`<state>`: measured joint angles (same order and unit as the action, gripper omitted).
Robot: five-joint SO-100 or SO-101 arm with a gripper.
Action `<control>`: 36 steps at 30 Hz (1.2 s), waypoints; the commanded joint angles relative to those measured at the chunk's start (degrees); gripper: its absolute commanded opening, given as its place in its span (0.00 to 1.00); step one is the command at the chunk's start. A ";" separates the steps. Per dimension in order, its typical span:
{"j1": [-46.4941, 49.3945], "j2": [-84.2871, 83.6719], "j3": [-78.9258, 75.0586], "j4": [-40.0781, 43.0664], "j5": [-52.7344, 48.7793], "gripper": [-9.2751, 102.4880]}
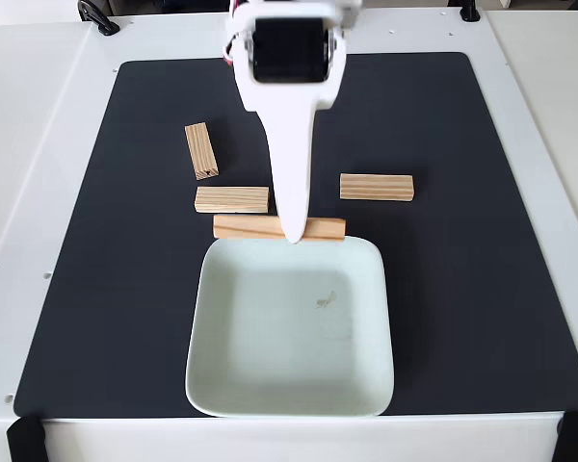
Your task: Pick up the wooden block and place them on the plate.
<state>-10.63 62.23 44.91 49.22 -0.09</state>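
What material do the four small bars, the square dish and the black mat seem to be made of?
The wooden blocks look like unfinished pale wood: lengthwise grain lines show on their faces. The plate seems glazed ceramic, possibly melamine: smooth mint-green surface with soft shading. The black mat looks like matte rubber or foam, showing no glare, though I cannot tell which.

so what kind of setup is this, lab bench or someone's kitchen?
Looks like a tabletop robot test bench, not a kitchen: a black mat on a white table, four wooden blocks staged by a mint-green plate, and a white gripper at one block.
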 commanded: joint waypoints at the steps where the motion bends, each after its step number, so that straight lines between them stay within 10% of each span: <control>1: 0.00 -4.75 -8.70 -1.05 -0.53 0.08; 36: 0.97 -34.45 -33.13 -6.06 0.18 0.09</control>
<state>-9.67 26.89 14.68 43.07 -0.26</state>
